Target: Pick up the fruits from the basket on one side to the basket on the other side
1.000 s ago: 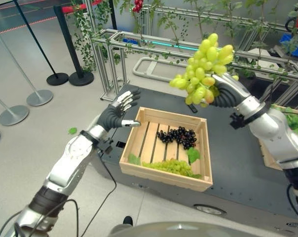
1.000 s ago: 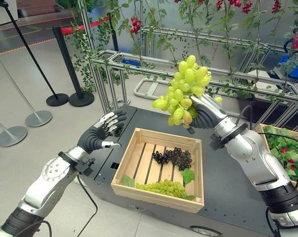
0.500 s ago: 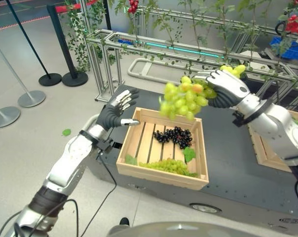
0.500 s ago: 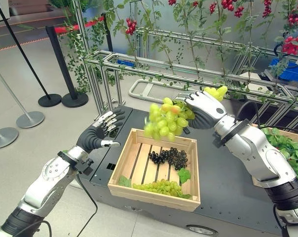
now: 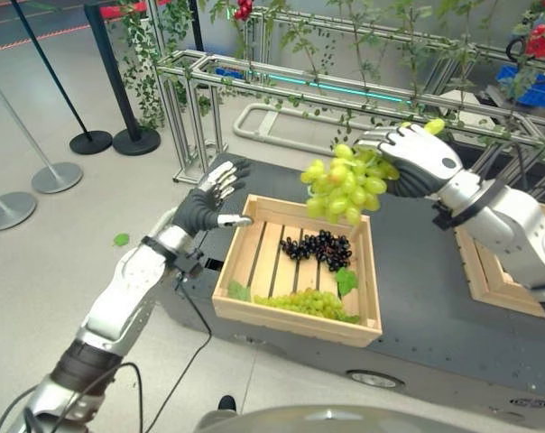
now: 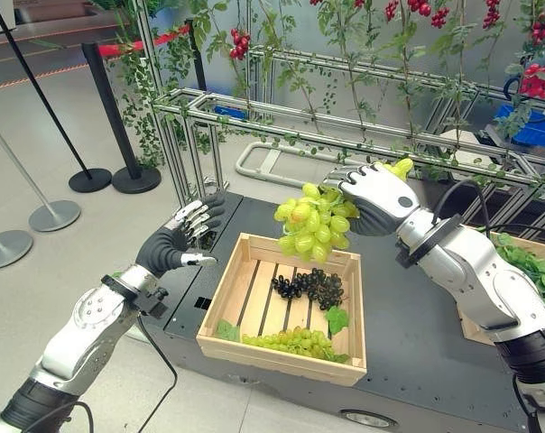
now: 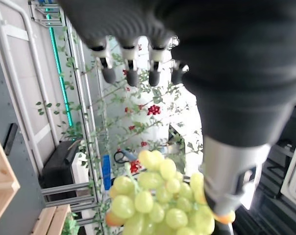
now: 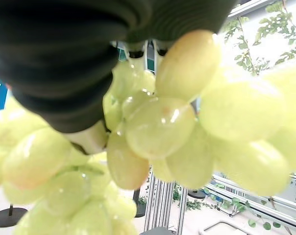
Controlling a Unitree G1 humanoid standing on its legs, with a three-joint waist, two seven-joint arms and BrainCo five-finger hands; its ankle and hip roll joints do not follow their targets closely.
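My right hand [image 5: 415,161] is shut on a bunch of green grapes [image 5: 343,188] that hangs in the air above the far edge of the wooden crate [image 5: 295,317]. The same grapes [image 8: 158,122] press against the palm in the right wrist view. In the crate lie a bunch of black grapes [image 5: 321,247] and another bunch of green grapes [image 5: 309,304] with leaves. My left hand [image 5: 209,202] hovers open just beyond the crate's far left corner, holding nothing. A second wooden crate [image 5: 487,280] with green leaves [image 6: 534,275] stands on the right.
Both crates rest on a dark grey platform [image 5: 417,298]. A metal frame with vines and red berries [image 5: 345,81] runs behind it. Black and silver stanchions [image 5: 128,135] stand on the floor at the left.
My right hand has turned a little with the green grapes but stayed almost in place. The left hand has hardly moved. The camera has shifted slightly.
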